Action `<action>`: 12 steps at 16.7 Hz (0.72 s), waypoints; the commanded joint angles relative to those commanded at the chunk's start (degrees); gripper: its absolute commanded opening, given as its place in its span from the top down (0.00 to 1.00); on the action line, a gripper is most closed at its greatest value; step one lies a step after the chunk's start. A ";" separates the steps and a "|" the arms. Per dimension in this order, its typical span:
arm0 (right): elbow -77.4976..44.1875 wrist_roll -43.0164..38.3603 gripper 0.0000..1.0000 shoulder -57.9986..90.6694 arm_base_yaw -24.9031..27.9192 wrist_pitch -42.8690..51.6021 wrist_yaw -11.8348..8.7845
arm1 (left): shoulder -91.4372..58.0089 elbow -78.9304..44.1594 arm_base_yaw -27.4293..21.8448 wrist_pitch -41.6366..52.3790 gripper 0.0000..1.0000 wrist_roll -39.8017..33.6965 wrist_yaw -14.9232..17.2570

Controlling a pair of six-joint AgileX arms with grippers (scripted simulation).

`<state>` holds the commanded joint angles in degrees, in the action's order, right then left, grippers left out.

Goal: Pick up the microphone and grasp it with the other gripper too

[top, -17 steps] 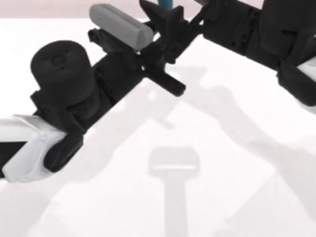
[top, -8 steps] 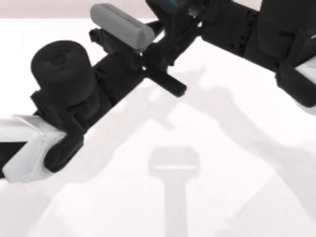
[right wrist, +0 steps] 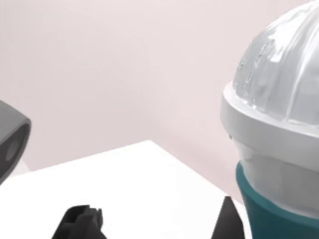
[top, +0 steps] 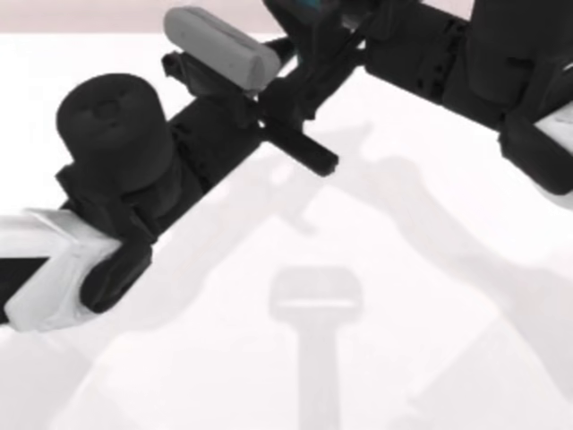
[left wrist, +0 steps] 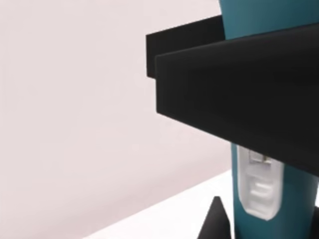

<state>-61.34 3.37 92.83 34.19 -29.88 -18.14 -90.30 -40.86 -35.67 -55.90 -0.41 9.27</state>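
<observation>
Handover step: microphone (left wrist: 299,199) is upright above the surface at top view's upper centre, left end effector (top: 300,40) holding its lower body, right end effector (top: 336,18) around it higher up, clamped or not I cannot tell; next move needs a firm right-side squeeze.

Microphone (left wrist: 271,194): teal body, white switch strip; head white-silver, ribbed, glossy, over white collar. Left gripper (top: 295,107) black, light grey block (top: 219,45) on wrist. Right gripper (top: 327,31) black. Table (top: 179,358) white. Backdrop pale pink
</observation>
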 joint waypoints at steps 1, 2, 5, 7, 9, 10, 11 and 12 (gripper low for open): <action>0.00 0.00 1.00 0.00 0.00 0.00 0.00 | 0.00 0.00 0.00 0.00 0.85 0.00 0.00; 0.00 0.00 1.00 0.00 0.00 0.00 0.00 | 0.00 0.00 0.00 0.00 0.77 0.00 0.00; 0.00 0.00 1.00 0.00 0.00 0.00 0.00 | 0.00 0.00 0.00 0.00 0.55 0.00 0.00; 0.00 0.00 1.00 0.00 0.00 0.00 0.00 | 0.00 0.00 0.00 0.00 0.40 0.00 0.00; 0.00 0.00 1.00 0.00 0.00 0.00 0.00 | 0.00 0.00 0.00 0.00 0.25 0.00 0.00; 0.00 0.00 1.00 0.00 0.00 0.00 0.00 | 0.00 0.00 0.00 0.00 0.17 0.00 0.00; 0.00 0.00 1.00 0.00 0.00 0.00 0.00 | 0.00 0.00 0.00 0.00 0.10 0.00 0.00; 0.00 0.00 1.00 0.00 0.00 0.00 0.00 | 0.00 0.00 0.00 0.00 0.02 0.00 0.00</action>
<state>-61.34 3.37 92.83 34.19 -29.88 -18.14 -90.30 -40.86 -35.67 -55.90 -0.41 9.27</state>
